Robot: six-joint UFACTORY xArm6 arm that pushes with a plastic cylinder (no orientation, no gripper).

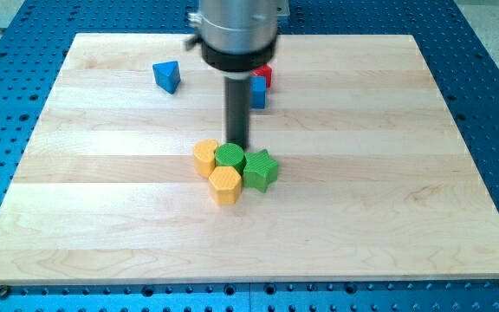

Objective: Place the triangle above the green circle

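**Tip at the green circle, triangle far off**

I carry no pincer, only a dark rod; my tip [237, 146] sits at the upper edge of the green circle [230, 157], at the centre of the frame. The blue triangle [167, 76] lies well apart, in the upper left of the wooden counter [388, 191]. Around the circle crowd a yellow block [204, 158] on its left, a yellow hexagon [225, 185] below, and a green star [262, 169] on its right. Behind my rod, a blue block [258, 92] and a red block [265, 75] peek out.
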